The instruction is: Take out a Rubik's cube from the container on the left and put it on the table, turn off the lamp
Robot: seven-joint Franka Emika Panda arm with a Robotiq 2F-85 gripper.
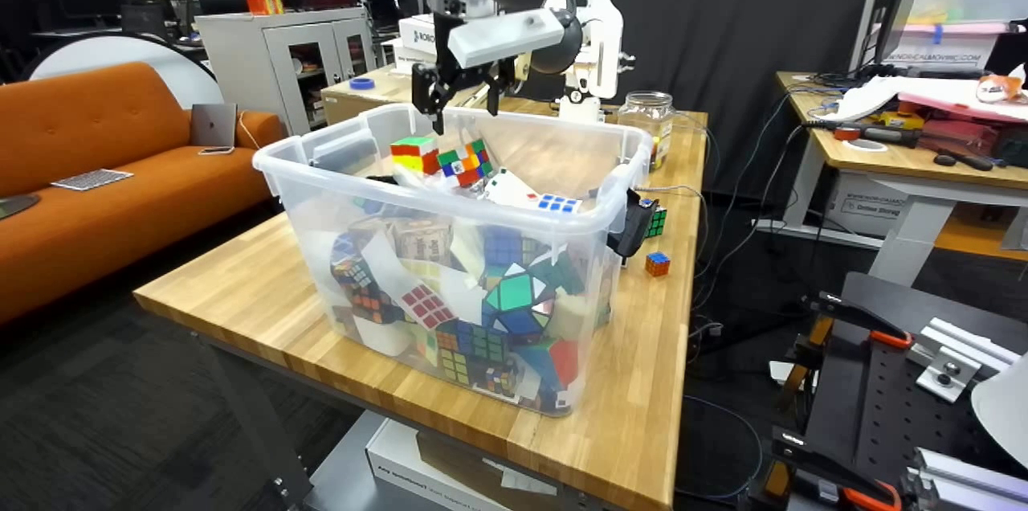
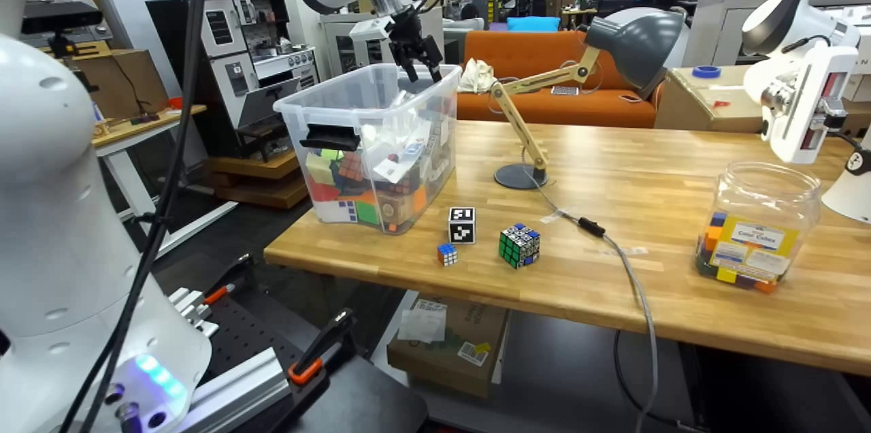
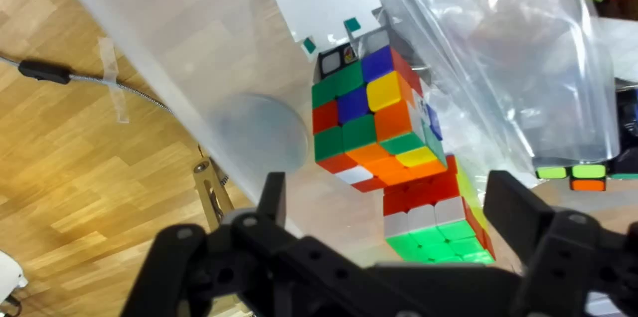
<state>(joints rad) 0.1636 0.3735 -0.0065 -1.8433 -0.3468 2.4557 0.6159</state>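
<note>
Gripper (image 1: 466, 113) released, jaws spread wide, at the mouth of the translucent container (image 1: 361, 188) on the table (image 2: 633, 167).
Inside, a mixed-colour Rubik's cube (image 3: 371, 117) and a banded Rubik's cube (image 3: 436, 220) lie close together, walled in by the plastic sides; a clear bag (image 3: 503, 63) crowds the mixed one, perhaps lapping over its edge, though glare makes that hard to judge. In an exterior view, a black-and-white block (image 2: 462, 225), a small cube (image 2: 447, 254) and a larger cube (image 2: 519, 246) rest near the container; the lamp (image 2: 633, 41) stands nearby, a dark inline switch (image 2: 591, 227) between its base and a clear jar (image 2: 759, 249).
</note>
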